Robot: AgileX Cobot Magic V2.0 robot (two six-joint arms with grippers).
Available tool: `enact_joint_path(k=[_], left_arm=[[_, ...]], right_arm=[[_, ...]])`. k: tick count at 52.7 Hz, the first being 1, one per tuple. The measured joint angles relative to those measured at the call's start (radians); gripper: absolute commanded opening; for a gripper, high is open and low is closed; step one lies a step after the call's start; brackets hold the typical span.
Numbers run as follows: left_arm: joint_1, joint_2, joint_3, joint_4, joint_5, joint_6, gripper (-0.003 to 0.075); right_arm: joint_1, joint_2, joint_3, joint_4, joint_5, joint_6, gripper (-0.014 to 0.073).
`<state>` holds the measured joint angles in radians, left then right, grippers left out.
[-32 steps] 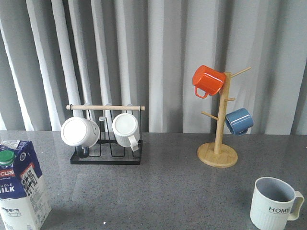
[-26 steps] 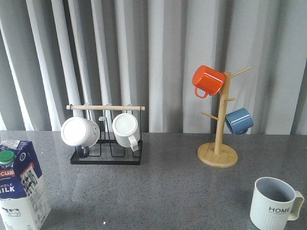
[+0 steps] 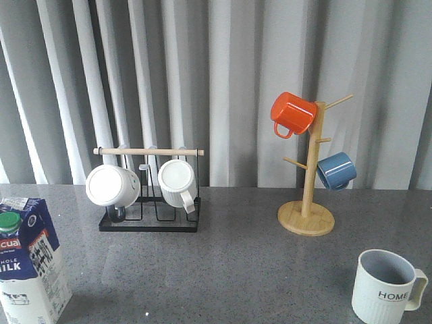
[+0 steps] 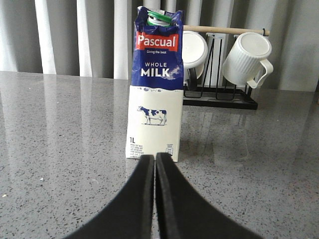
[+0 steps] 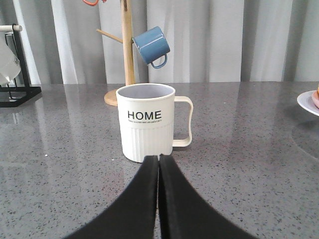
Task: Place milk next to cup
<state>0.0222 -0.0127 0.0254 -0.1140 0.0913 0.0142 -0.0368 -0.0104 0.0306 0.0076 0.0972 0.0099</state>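
Observation:
The milk carton stands upright at the table's front left, white and dark blue with a green cap; it also shows in the left wrist view. The cream ribbed "HOME" cup stands at the front right, handle to the right; it also shows in the right wrist view. My left gripper is shut and empty, low over the table just short of the carton. My right gripper is shut and empty, just short of the cup. Neither gripper shows in the front view.
A black wire rack with a wooden bar holds two plain white mugs at back left. A wooden mug tree with an orange mug and a blue mug stands at back right. A white plate's edge lies beyond the cup.

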Motion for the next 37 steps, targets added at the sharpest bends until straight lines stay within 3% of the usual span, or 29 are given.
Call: enact_joint_path(k=[26, 37], left_arm=[[0.0, 0.0, 0.0, 0.0, -0.001, 0.0, -0.0008], [0.0, 0.0, -0.005, -0.003, -0.1, -0.026, -0.0008]], right_arm=[[0.0, 0.0, 0.0, 0.0, -0.013, 0.0, -0.0004], [0.0, 0.0, 0.0, 0.0, -0.284, -0.003, -0.0004]])
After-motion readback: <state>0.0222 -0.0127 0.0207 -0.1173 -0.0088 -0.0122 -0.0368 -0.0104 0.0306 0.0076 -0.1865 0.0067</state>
